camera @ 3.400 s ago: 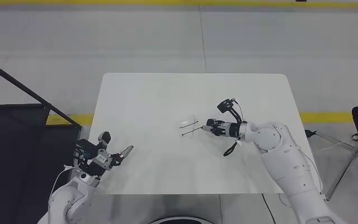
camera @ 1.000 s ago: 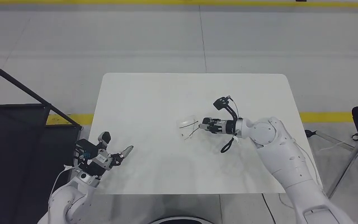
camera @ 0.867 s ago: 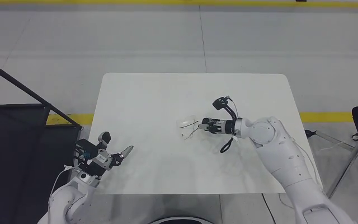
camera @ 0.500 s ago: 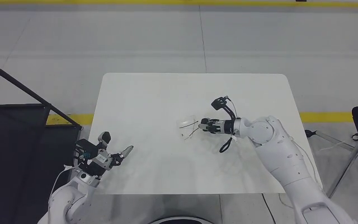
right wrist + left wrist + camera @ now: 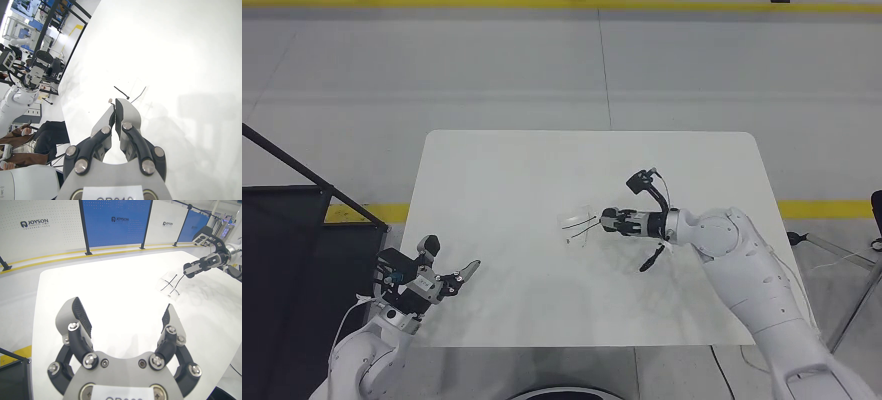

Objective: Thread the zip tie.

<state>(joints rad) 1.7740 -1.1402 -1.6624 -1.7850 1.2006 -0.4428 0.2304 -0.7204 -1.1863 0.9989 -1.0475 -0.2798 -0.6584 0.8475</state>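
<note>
A thin black zip tie (image 5: 179, 281) hangs from my right gripper (image 5: 186, 272), which is shut on its end near the table's middle. The same gripper (image 5: 606, 221) sits just right of a small clear plastic piece (image 5: 570, 219). A second black zip tie (image 5: 168, 283) lies across that clear piece (image 5: 167, 290). In the right wrist view the pads (image 5: 117, 113) are pressed together, and a black zip tie (image 5: 121, 92) with its square head lies just beyond the tips. My left gripper (image 5: 126, 317) is open and holds nothing, well above the table's front left corner (image 5: 455, 278).
The white table (image 5: 502, 200) is bare apart from the ties and the clear piece. A black barrier stands to the left of the table (image 5: 282, 250). A yellow floor line (image 5: 832, 209) runs behind.
My right gripper first moved left toward the clear piece, then drew back slightly to the right with the zip tie. The left arm has stayed still.
</note>
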